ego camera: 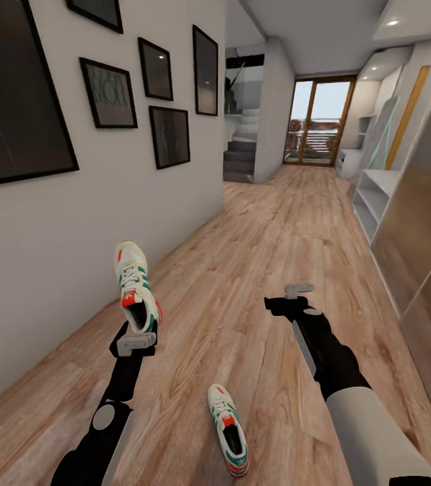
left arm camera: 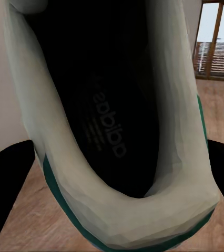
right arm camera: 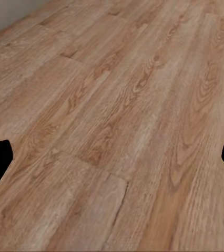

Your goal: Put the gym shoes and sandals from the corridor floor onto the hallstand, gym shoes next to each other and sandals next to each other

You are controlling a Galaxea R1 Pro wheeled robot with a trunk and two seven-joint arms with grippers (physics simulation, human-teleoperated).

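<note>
Running far down the scene, the corridor floor (ego camera: 262, 236) leads past the hallstand (ego camera: 377, 196) on the far right, well apart from both arms, so I judge the shoes need carrying over. Left gripper (ego camera: 136, 341) is clamped on one gym shoe (ego camera: 136, 287) at its heel end, toe up and clear of the planks, likely for transport. Second gym shoe (ego camera: 228, 428) lies flat near centre, while the right gripper (ego camera: 295, 297) hovers empty, fingers apart, free to grab it.
</note>
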